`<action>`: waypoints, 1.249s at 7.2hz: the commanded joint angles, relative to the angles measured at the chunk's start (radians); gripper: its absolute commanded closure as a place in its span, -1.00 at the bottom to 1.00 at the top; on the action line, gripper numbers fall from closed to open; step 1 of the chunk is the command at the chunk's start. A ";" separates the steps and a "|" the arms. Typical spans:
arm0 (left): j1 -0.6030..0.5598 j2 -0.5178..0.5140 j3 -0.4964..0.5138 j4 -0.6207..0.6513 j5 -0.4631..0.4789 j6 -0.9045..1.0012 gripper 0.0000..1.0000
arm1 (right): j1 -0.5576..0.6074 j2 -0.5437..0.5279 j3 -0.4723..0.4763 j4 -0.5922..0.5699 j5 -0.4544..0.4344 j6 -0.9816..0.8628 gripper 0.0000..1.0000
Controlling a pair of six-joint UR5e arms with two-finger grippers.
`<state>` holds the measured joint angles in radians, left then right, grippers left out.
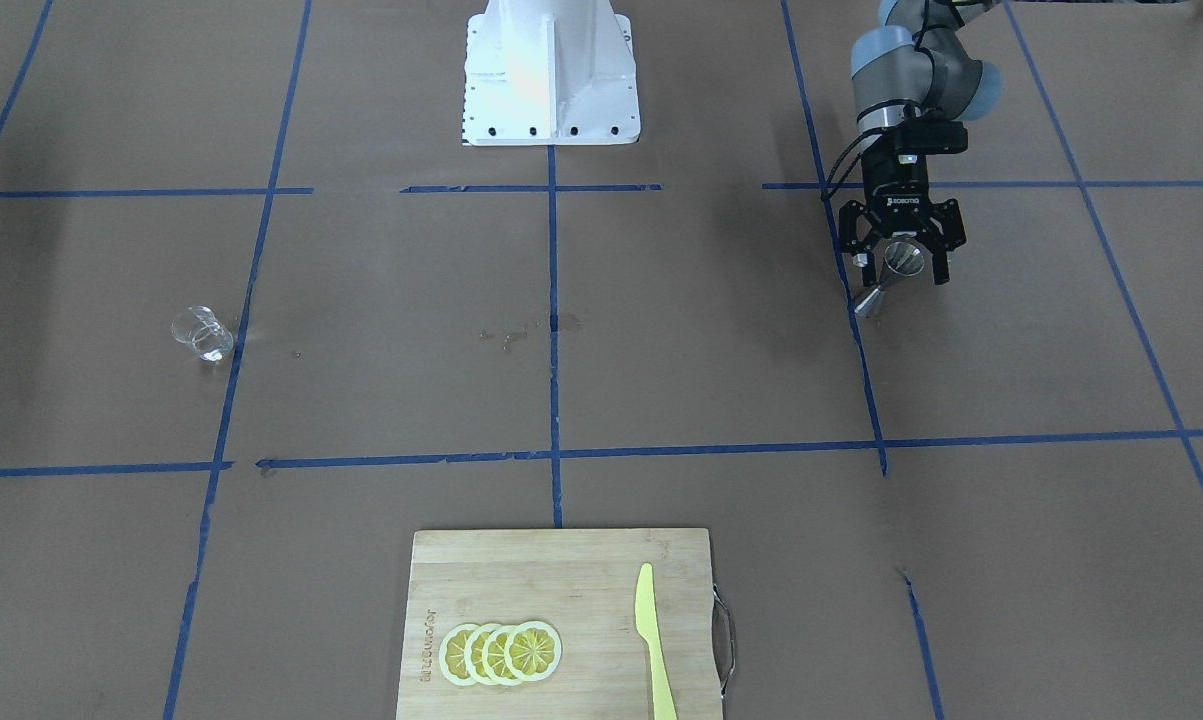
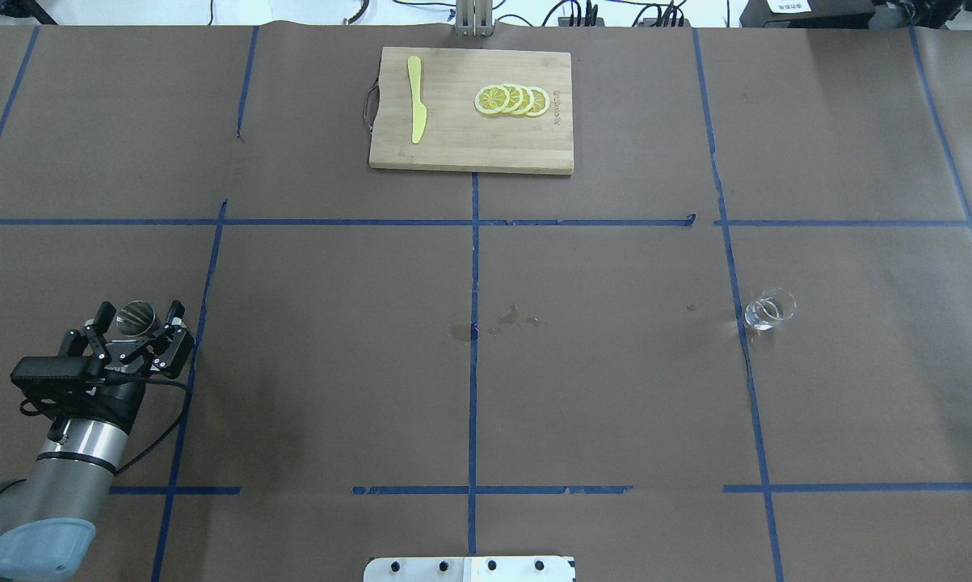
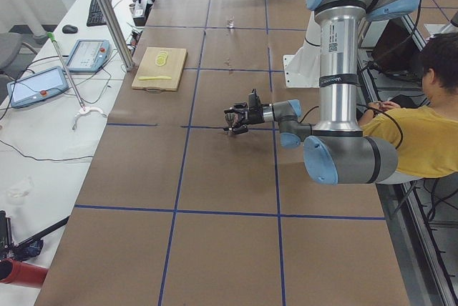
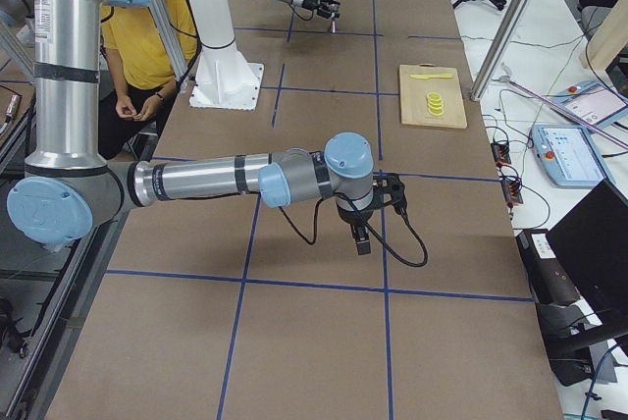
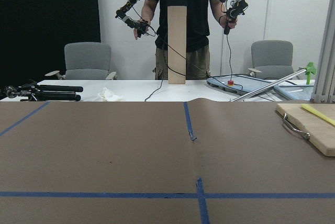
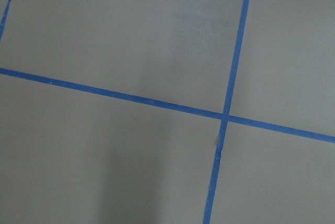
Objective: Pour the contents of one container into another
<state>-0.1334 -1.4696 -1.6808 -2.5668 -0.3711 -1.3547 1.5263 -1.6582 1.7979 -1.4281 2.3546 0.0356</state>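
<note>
The steel hourglass jigger (image 1: 889, 277) (image 2: 136, 317) stands on the brown table at the robot's left side. My left gripper (image 1: 903, 262) (image 2: 138, 314) is low over the table, open, with a finger on either side of the jigger and gaps showing between them. The small clear glass cup (image 1: 203, 334) (image 2: 768, 309) stands alone far off on the robot's right side. My right gripper (image 4: 362, 236) shows only in the exterior right view, pointing down over the table, and I cannot tell its state. The right wrist view shows only paper and blue tape.
A wooden cutting board (image 1: 561, 560) (image 2: 469, 153) lies at the far edge, carrying a yellow knife (image 2: 415, 109) and lemon slices (image 2: 512, 99). The white robot base (image 1: 551, 80) stands at the near middle. Small wet stains (image 2: 502, 317) mark the table centre.
</note>
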 commanded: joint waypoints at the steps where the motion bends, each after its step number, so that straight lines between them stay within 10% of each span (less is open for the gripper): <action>1: 0.008 -0.012 0.039 -0.021 0.012 -0.003 -1.00 | 0.000 0.000 0.000 0.000 0.000 0.000 -1.00; 9: 0.058 -0.023 0.096 -0.036 0.012 -0.003 -0.64 | 0.000 0.000 -0.002 0.000 -0.002 0.001 -1.00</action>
<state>-0.0868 -1.4924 -1.5931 -2.6026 -0.3589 -1.3576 1.5261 -1.6582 1.7963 -1.4282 2.3531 0.0358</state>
